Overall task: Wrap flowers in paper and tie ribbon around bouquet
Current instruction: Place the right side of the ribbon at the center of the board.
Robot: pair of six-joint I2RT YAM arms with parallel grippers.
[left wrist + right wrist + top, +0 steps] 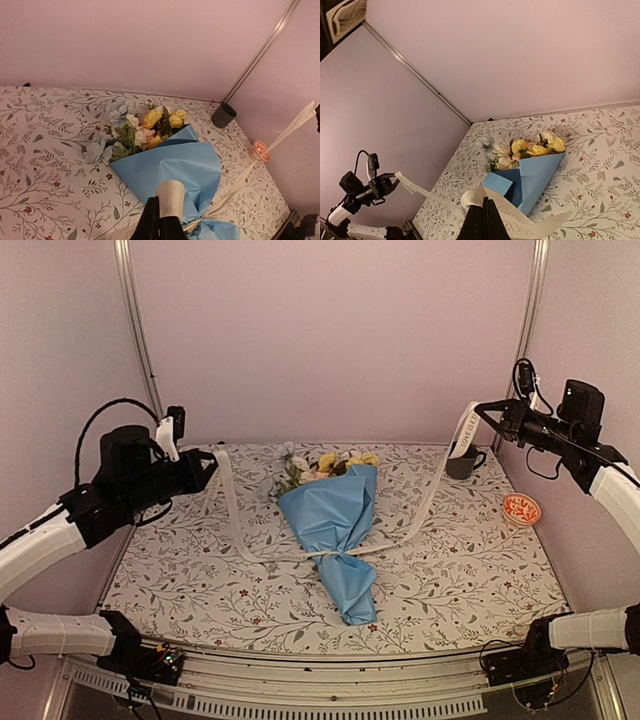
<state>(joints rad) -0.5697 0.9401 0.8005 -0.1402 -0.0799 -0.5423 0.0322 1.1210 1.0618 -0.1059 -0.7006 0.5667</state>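
Left gripper and right gripper hold ribbon ends, knot cinching blue bouquet.

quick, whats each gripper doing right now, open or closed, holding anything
left gripper: closed, holding one end of the ribbon
right gripper: closed, holding the other end of the ribbon

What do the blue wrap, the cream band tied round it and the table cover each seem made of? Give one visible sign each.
The paper looks like thin matte paper: sharp folds, crisp creases. The ribbon looks like woven fabric, slightly glossy: flat, limp, lettered. The tablecloth could be cloth or coated plastic; only its flat printed floral surface shows.
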